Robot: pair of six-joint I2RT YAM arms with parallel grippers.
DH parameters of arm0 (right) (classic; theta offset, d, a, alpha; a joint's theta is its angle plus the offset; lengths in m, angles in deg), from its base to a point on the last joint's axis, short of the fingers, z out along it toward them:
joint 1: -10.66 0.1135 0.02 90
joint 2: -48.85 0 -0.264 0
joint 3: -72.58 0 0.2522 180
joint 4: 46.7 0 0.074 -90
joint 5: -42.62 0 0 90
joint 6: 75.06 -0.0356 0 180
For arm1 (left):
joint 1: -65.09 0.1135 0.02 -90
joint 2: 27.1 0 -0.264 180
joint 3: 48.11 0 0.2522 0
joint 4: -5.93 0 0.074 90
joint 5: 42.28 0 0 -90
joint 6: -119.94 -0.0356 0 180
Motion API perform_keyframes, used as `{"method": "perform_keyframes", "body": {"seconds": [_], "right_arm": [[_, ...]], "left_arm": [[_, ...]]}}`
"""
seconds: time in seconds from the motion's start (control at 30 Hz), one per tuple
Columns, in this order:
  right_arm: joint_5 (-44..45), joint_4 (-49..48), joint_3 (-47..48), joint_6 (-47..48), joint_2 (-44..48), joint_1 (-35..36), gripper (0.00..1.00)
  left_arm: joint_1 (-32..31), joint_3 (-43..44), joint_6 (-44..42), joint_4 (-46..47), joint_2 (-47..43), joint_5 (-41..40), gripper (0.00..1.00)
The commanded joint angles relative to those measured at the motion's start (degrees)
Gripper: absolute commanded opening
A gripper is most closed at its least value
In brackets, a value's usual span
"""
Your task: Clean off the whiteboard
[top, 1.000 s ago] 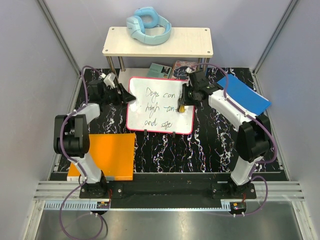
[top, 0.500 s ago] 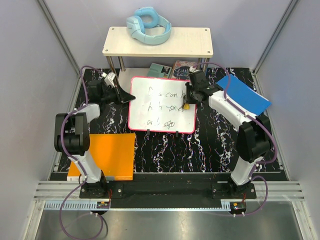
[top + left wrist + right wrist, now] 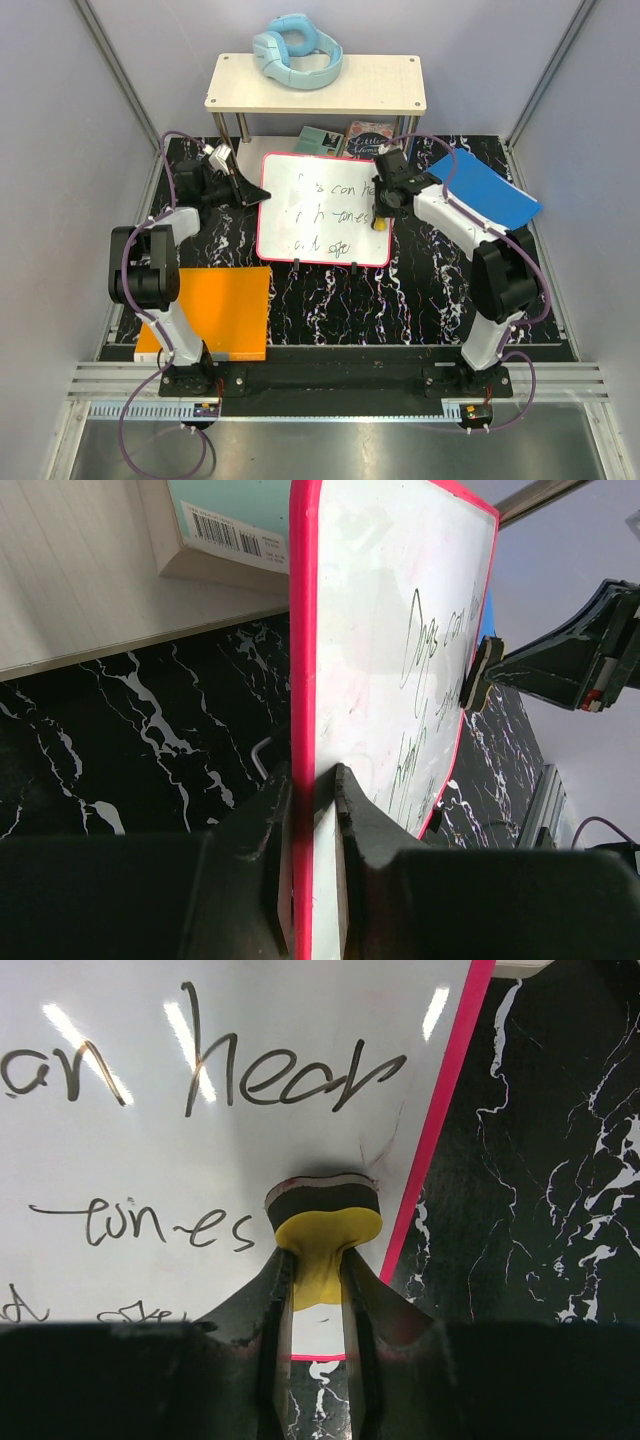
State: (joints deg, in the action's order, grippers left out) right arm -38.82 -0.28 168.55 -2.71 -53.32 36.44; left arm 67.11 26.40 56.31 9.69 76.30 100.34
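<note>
Left tool (image 3: pixel 311 776) is closed tight on the left rim of the large glossy whiteboard with the thin red-pink border (image 3: pixel 322 210), one finger on the face and one behind. The board sits at the far middle of the black, white-veined marble worktop (image 3: pixel 430 295), just in front of the pale wooden shelf on metal legs (image 3: pixel 316 84). From the overhead view I cannot tell how steeply it is tilted. Dark handwriting covers it: I read "can hear" and "tones" through the right wrist camera, and "Dogs" through the left one. The leftmost letters look faint from above, and that may only be glare. Right tool (image 3: pixel 316 1266) is pinched closed on a small yellow eraser with a dark felt pad (image 3: pixel 322 1222). The pad is pressed to the board face close to its right rim, just below the word "hear". A flat orange sheet (image 3: pixel 222 310) lies near the left arm's base. A flat blue sheet (image 3: pixel 487 190) lies at the right, beyond the right arm. Light-blue headphones (image 3: pixel 296 50) rest on the shelf top.
</note>
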Motion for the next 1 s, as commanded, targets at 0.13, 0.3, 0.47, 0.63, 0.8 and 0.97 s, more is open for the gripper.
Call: {"method": "perform_keyframes", "body": {"seconds": [0.13,0.3,0.47,0.63,0.8,0.97], "right_arm": [[5.33,0.82,1.72,-0.46,-3.73,5.59,0.0],[5.15,0.3,4.53,-1.42,-6.28,8.05,0.0],[4.19,0.91,11.1,-2.47,-11.29,11.57,0.0],[3.57,4.24,23.13,-3.71,-18.84,15.08,0.0],[3.31,8.81,34.57,-4.5,-27.71,19.57,0.0],[4.45,12.77,46.09,-5.64,-34.49,22.9,0.0]], "left_arm": [[-0.53,0.95,-3.69,-0.82,1.2,-1.65,0.0],[-0.97,1.03,-4.05,-1.08,1.19,-1.64,0.0],[-1.76,1.56,-5.63,-2.75,1.11,-1.91,0.0],[-1.76,2.09,-6.77,-3.72,1.11,-2.17,0.0],[-3.08,2.09,-7.03,-4.07,1.02,-2.26,0.0],[-3.08,2.18,-6.95,-4.16,1.11,-2.26,0.0]]}}
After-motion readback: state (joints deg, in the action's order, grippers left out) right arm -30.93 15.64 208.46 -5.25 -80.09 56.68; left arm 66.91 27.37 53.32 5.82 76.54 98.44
